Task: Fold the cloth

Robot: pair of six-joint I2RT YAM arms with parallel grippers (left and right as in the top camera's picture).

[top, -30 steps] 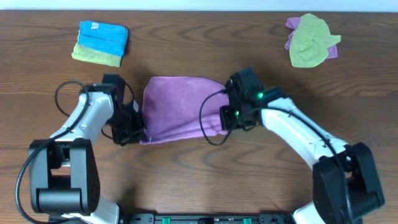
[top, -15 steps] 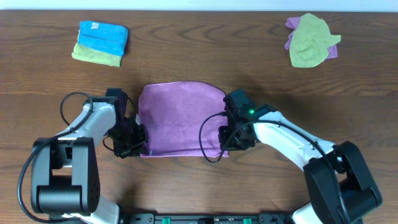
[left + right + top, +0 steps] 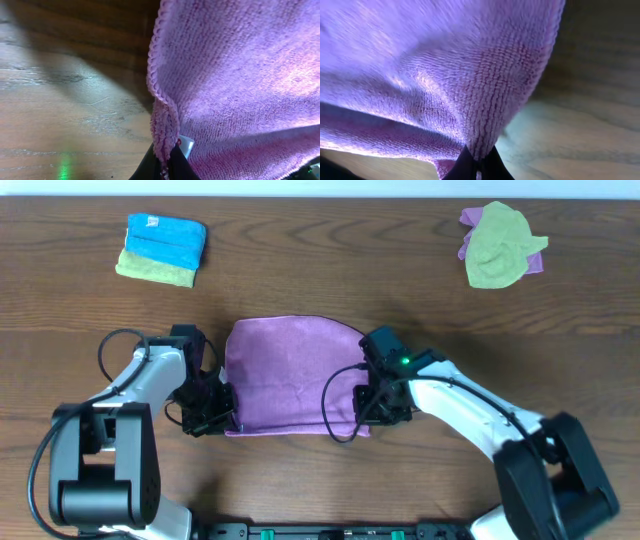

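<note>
Scene: at a wooden table (image 3: 320,280), I hold a purple cloth (image 3: 293,375) by two corners; both my arms reach in from the near side.
Cloth: mid-table, spread between my wrists; the far part lies on the wood; the near edge hangs from my fingers.
Left gripper (image 3: 222,412): closed on the cloth's near left corner; my wrist view shows the hem (image 3: 156,85) bunched down into the pinch.
Right gripper (image 3: 370,408): clamped on the near right corner; the fabric funnels into the shut tips.
Step in hand: by my reading, a fold in half, the held edge meant to land along the near side; a second layer seems to show beneath it in the right wrist view, though I cannot be sure.
Next move: likely to lower both corners together, square them over whatever lies below, then let go; uneven hands would skew the edge.
Overhead alone shows: the cloth's whole outline; both arms; a stack of folded blue and yellow-green cloths (image 3: 163,250) at far left; a crumpled green and purple pile (image 3: 500,245) at far right; both well apart from my work.
Wrist views alone show: the grip itself; the terry weave; the shadow on the wood, which suggests the corners ride clear of the table.
</note>
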